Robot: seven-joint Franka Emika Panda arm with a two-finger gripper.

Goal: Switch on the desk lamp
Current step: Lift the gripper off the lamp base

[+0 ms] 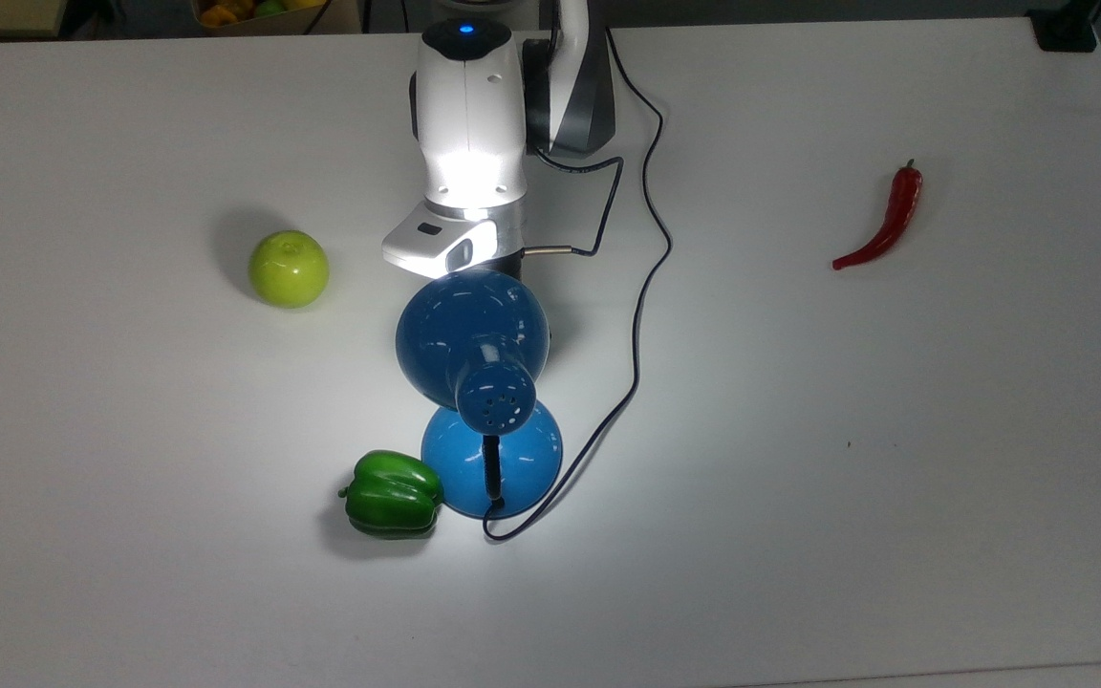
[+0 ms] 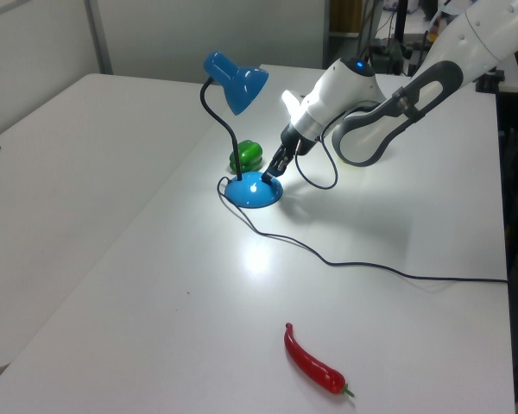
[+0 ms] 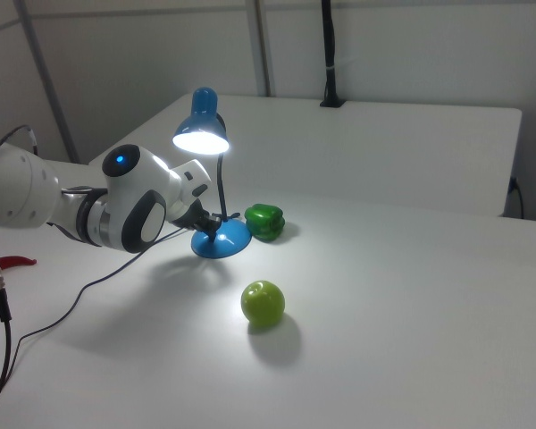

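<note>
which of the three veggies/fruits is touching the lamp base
The green bell pepper, pressed against the desk lamp base. The green apple and red chili lie apart.

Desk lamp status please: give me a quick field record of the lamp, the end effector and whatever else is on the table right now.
desk lamp: lit, shade glowing in the right view, bright pool of light on the table
end effector: tip down on the lamp's round base, on the left view's right side of it
green bell pepper: against the base, on the top view's left
green apple: apart from the lamp, in the lit patch
red chili: far off toward the top view's right
cord: black, loops from the base across the table
</note>
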